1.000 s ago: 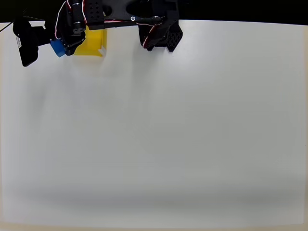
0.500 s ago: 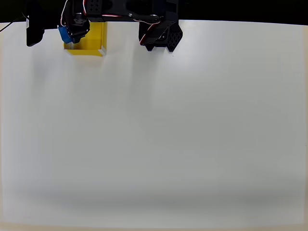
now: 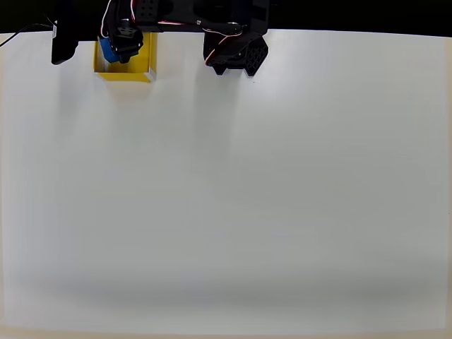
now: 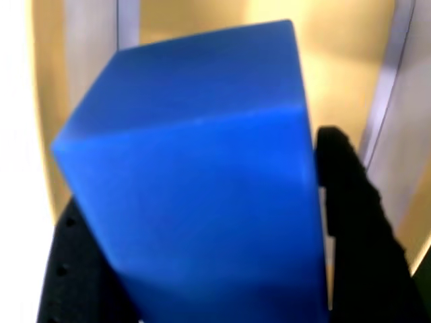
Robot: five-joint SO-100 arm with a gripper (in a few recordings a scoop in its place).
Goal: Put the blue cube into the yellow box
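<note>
My fingers pinch the blue cube by opposite flat faces over the yellow box; it looks light, rigid and matte, unlikely to slip.

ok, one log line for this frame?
phase: place | tool: shut on blue cube | cube over yellow box, not released | table otherwise bare

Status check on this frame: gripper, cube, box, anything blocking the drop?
Gripper shut on blue cube. Cube held over yellow box, not released. No obstruction seen on table.
</note>
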